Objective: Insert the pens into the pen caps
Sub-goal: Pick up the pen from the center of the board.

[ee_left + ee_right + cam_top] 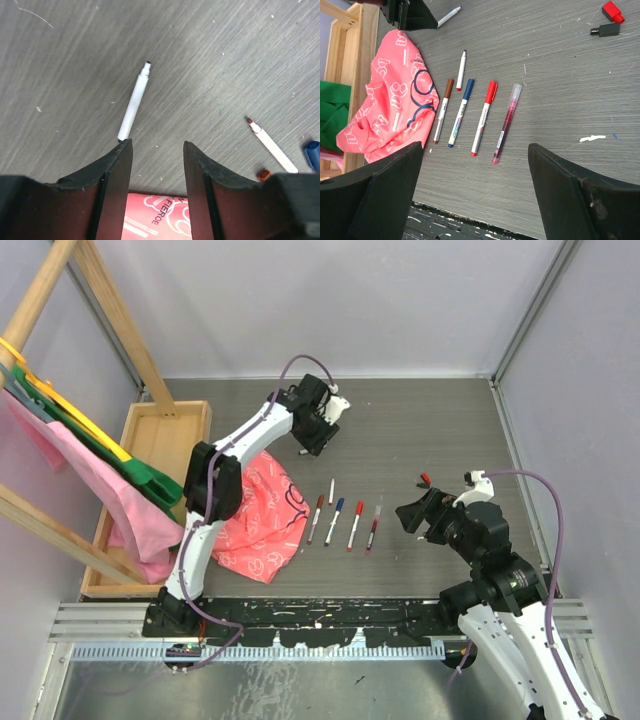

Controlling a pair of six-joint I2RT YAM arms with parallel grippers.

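Pens (482, 120) six, two uncapped, loose caps (612, 11) two

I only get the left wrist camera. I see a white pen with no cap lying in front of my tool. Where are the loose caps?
Observer: A red cap and a black cap lie close together, far over on the robot's right side.
Operator: Is the other tool holding something?
Observer: No. The right tool is wide open with nothing in it.
Operator: Are there more pens than I can see?
Observer: Yes. Past the blue-capped pen lie a red-capped pen and a see-through pinkish pen.
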